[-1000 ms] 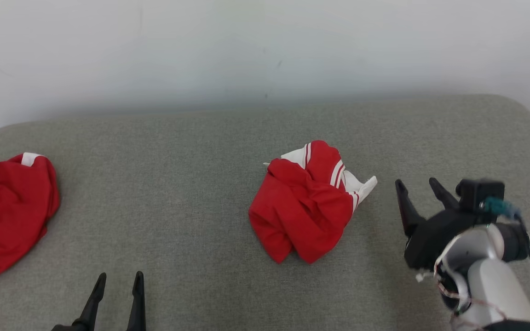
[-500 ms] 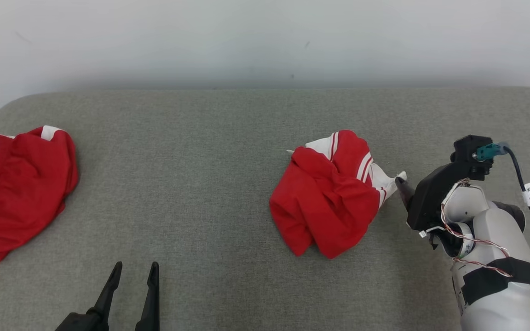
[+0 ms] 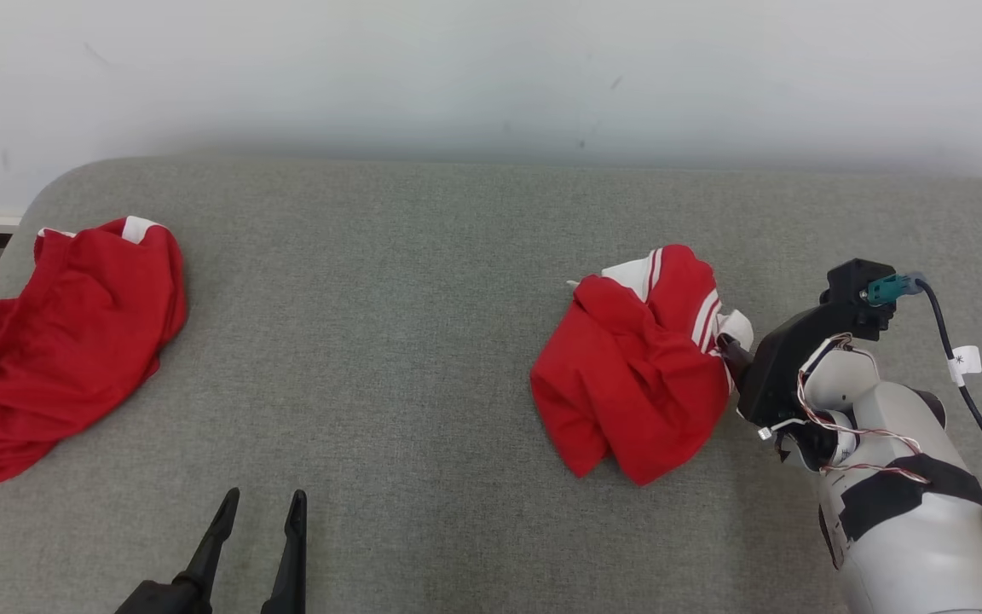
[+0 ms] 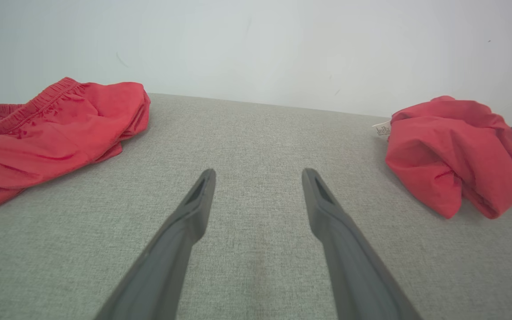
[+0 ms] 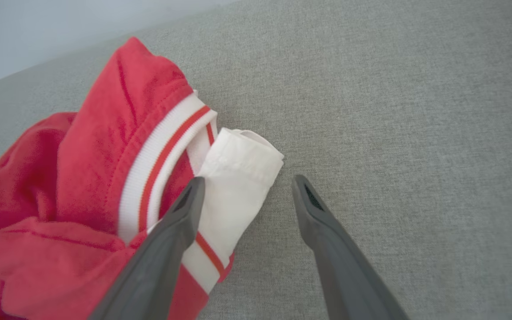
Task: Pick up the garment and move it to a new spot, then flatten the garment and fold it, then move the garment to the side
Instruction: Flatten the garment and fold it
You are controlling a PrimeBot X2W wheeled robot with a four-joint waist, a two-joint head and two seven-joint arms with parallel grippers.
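1. A grey cushion (image 3: 423, 281) carries everything; a pale wall (image 3: 457, 77) runs behind its far edge.
2. A spare red garment (image 3: 65, 341) with white trim sprawls at the cushion's left edge, near the far left corner.
3. The garment (image 3: 636, 384) to be moved, red with white striped bands, lies crumpled in a heap on the right half of the cushion, about midway between the far and near edges.
4. The right gripper (image 5: 247, 182) is at the heap's right side. Its 2 fingers are spread. One lies over the striped band and the other stands over bare cushion. It grips nothing, and I cannot tell whether it touches the cloth.
5. The left gripper (image 3: 264, 496) is at the near edge, left of the middle. Its 2 fingers are spread over bare cushion, well apart from both garments.
6. A white cuff (image 5: 238, 178) sticks out of the heap between the right gripper's fingers.
7. A small white label (image 4: 382, 129) shows on the heap's far left side.
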